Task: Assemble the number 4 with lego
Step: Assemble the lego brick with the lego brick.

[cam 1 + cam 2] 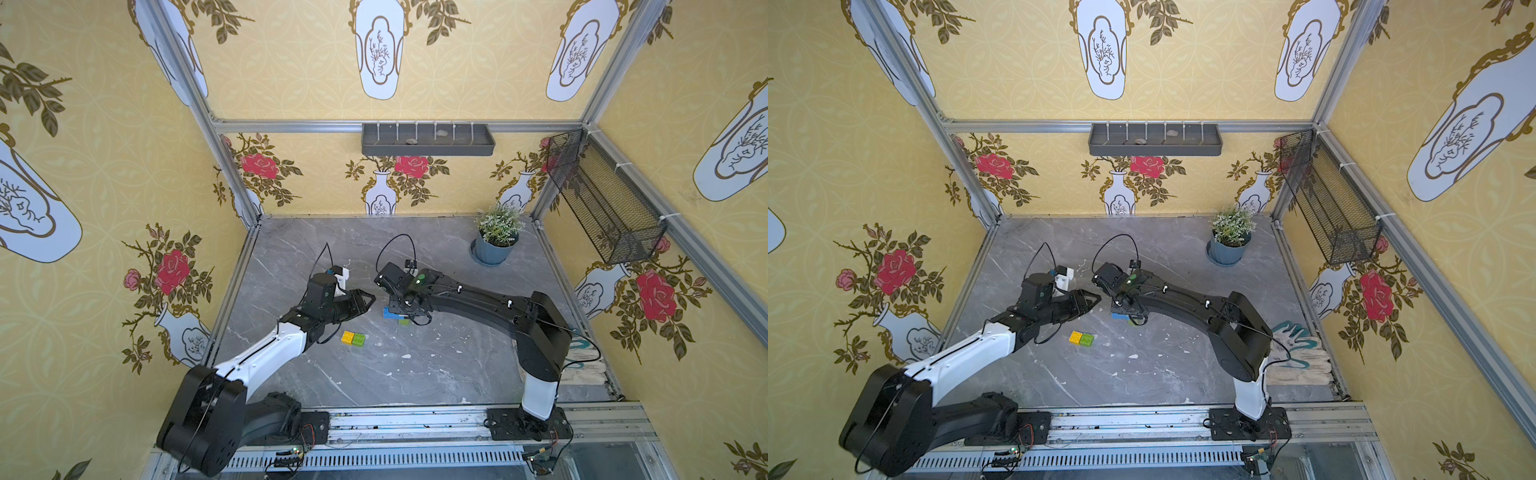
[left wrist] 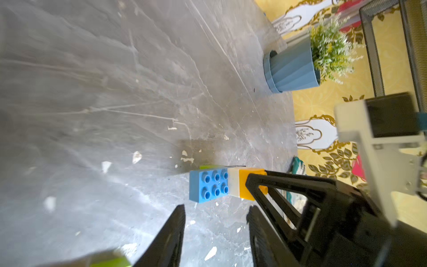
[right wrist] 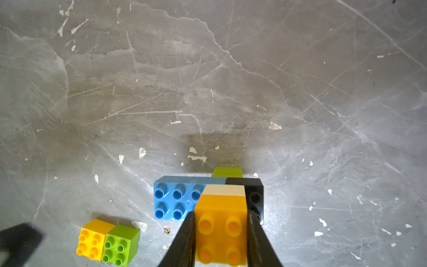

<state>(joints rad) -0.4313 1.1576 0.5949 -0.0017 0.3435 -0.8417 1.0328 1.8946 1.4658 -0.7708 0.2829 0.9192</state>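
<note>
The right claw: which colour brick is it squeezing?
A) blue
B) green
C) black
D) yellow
D: in the right wrist view the right claw has a finger pressed against each side of the yellow brick, which is joined to the white brick.

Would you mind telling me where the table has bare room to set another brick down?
Free: the table between the loose yellow and green bricks and the front rail, and its far strip along the back wall, beside the potted plant. Crowded: the centre, where both arms' fingers gather at the brick cluster.
</note>
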